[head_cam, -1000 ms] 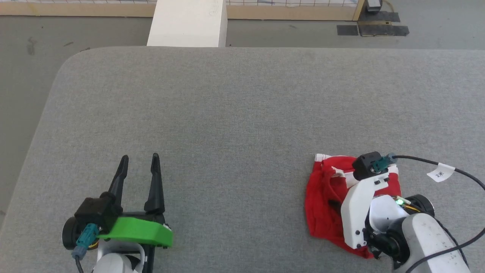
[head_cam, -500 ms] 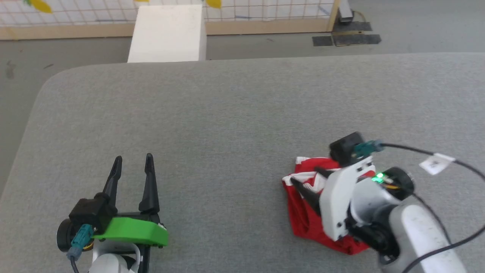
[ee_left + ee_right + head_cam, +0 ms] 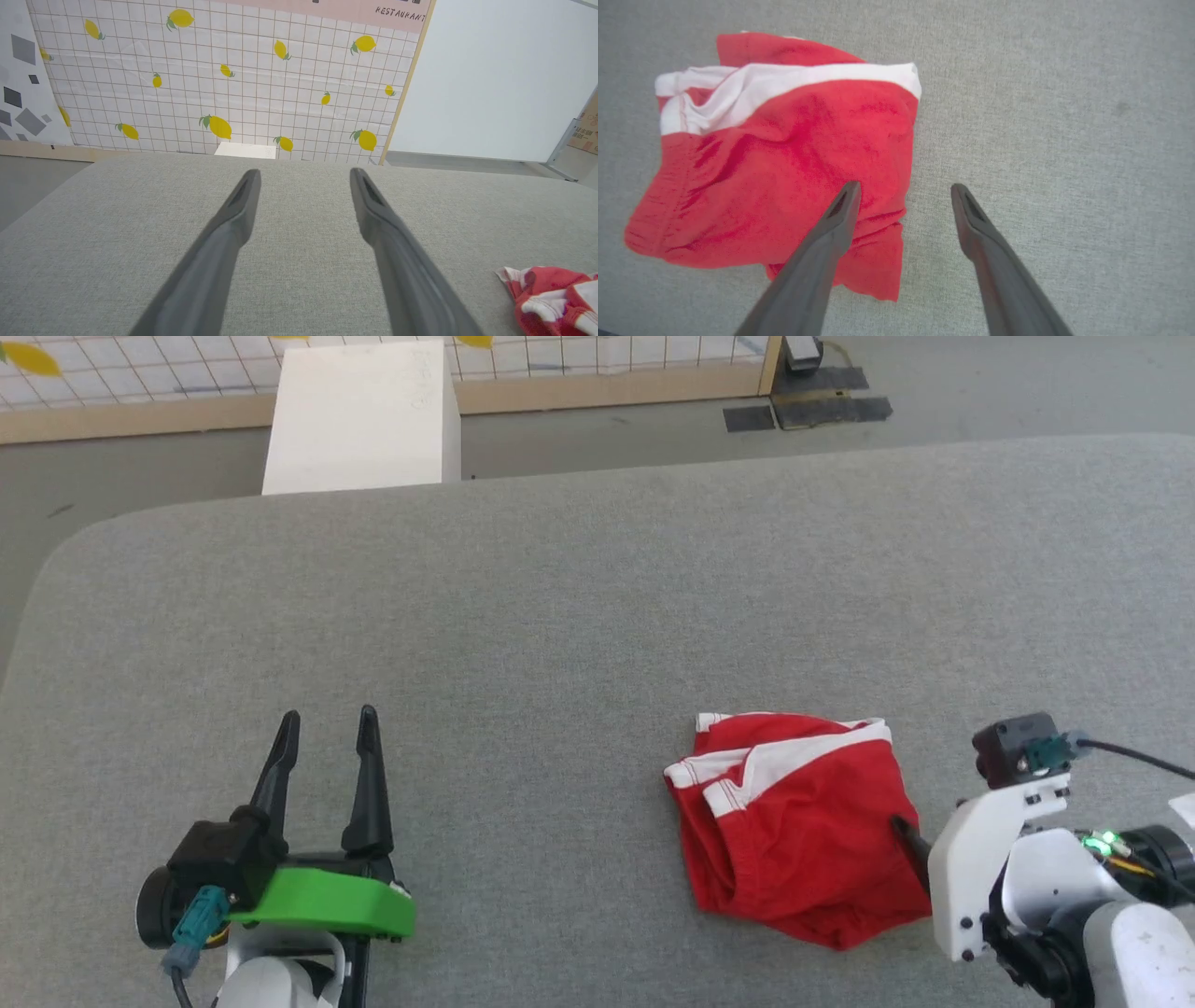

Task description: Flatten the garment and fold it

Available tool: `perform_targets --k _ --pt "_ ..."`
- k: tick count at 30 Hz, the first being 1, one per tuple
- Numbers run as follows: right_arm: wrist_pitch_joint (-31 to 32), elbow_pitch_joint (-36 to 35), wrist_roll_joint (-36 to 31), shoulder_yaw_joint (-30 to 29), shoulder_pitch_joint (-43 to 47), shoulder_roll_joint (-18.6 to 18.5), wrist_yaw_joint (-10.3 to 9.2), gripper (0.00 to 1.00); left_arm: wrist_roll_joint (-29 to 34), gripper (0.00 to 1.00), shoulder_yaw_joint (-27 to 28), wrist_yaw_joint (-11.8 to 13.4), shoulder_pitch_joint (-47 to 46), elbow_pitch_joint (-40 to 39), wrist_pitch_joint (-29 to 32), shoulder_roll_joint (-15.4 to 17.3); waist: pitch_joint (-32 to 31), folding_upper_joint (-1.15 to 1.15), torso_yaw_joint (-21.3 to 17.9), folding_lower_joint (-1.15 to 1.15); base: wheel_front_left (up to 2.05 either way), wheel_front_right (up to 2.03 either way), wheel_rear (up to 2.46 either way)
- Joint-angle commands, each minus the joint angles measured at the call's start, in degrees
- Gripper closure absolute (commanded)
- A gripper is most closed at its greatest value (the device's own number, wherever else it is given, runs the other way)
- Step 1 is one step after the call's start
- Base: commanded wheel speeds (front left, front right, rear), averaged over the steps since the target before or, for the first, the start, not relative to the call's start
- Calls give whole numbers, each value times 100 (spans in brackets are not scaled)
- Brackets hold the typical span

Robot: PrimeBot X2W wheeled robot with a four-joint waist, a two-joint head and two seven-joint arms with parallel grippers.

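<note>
Only the right arm has moved since a second ago: it has drawn back off the red shorts, and the head camera has swung as well. At the left, the left gripper rests over the grey padded table, fingers spread and empty, well apart from the cloth. Right of the middle, near the front edge, the shorts lie in a bunched heap, white trim doubled over at the far side. The right gripper hovers at their right edge, fingers apart and empty, one above red cloth, the other above bare table. Flattening has barely begun, I judge. Next comes a pinch on an edge or corner, then a spreading pull, probably with both arms.
</note>
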Motion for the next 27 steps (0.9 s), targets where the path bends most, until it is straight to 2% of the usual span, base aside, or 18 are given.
perform_targets --k 1,15,16,17,18,23,27 --pt "27 84 -59 3 68 29 -8 0 68 0 -12 -16 -13 -17 -21 -16 49 66 20 0 0 0 0" --pt "-551 1482 -221 55 -275 136 -8 0 -23 0 1 51 -46 5 -21 -16 244 66 233 0 0 0 0" --pt "-559 1579 -205 63 -305 117 -8 50 -21 0 7 50 -42 -1 -21 -16 248 66 238 0 0 0 0" --pt "-569 1641 -191 71 -332 102 -8 69 -19 0 8 53 -37 -5 -21 -16 249 66 239 0 0 0 0" --pt "-584 1704 -169 84 -364 77 -8 100 -17 0 7 59 -27 -7 -21 -16 243 66 238 0 0 0 0" --pt "-618 1808 -53 295 -537 -127 -8 100 2 0 64 100 -3 -20 -21 -16 200 66 140 0 0 0 0" --pt "-593 1759 124 849 -795 -475 -8 100 66 0 182 169 67 -153 -21 -16 241 66 -191 0 0 0 0"
